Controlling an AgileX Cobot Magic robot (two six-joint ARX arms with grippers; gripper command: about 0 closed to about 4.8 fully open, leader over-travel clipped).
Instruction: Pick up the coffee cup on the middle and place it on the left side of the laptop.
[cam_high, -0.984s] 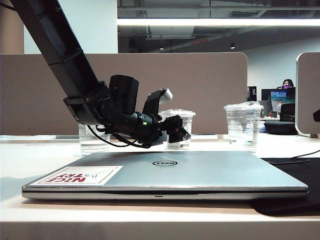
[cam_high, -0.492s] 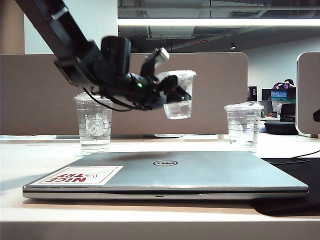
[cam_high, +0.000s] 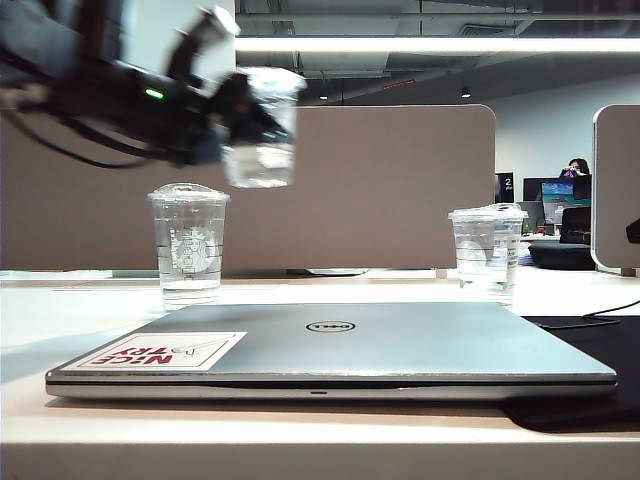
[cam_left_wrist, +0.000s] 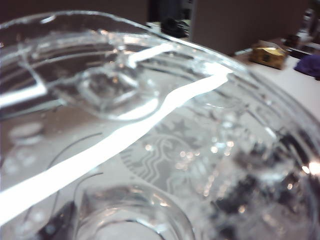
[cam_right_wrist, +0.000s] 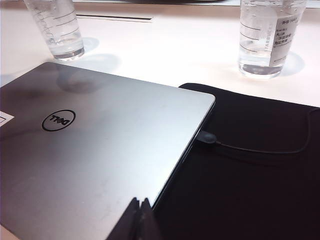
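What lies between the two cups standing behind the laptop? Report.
Bare tabletop, in exterior and right wrist views. Left gripper holds the coffee cup above; right gripper shut over the laptop.

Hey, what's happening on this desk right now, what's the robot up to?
The left pincer is holding the coffee cup in the air, high above the left part of the desk, over the taller clear cup that stands behind the closed laptop. Another clear cup stands behind the laptop on the right. The right pincer is shut and empty, hanging near the laptop's right edge beside a black mat. The coffee cup has not been set down yet.
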